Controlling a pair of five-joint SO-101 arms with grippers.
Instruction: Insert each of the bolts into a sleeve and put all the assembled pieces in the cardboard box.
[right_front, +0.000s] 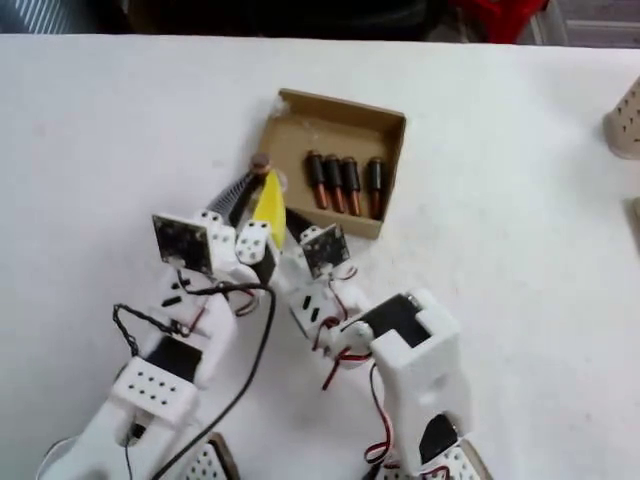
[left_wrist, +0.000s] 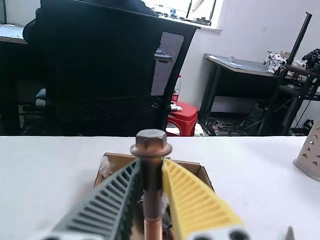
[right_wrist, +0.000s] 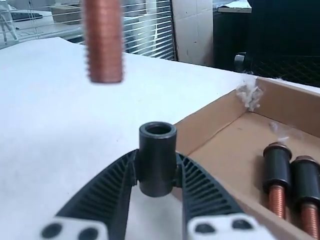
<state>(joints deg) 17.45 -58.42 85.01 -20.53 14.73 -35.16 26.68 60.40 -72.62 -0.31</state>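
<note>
Left gripper (left_wrist: 150, 172) clamps a copper bolt (left_wrist: 151, 142) upright, head up, at a corner of the cardboard box (right_front: 340, 108). Right gripper (right_wrist: 157, 167) grips a black sleeve (right_wrist: 157, 150), bore upward, below the bolt's threaded tip and apart from it. Four assembled pieces (right_front: 345, 185) lie inside the box.

Two white plastic robot arms, each ending in a ribbed two-finger gripper.

The left arm (right_front: 185, 310) is made of blocky white shells. One shell (right_front: 155, 385) is dotted with rows of small round holes, and a thick black cable (right_front: 255, 350) runs beside the arm. A dark square circuit board (right_front: 182, 243) sits at its wrist. The left gripper (left_wrist: 150, 167) has a grey finger (left_wrist: 107, 200) and a yellow finger (left_wrist: 192, 200), both wedge-shaped with ridged edges. The right arm (right_front: 425, 370) is also white, with a black motor block (right_front: 395, 318) and thin red wires (right_front: 375, 410). The right gripper (right_wrist: 157, 167) has black fingers (right_wrist: 107, 192), ribbed, on white bases (right_wrist: 220, 227) with round screw holes.
</note>
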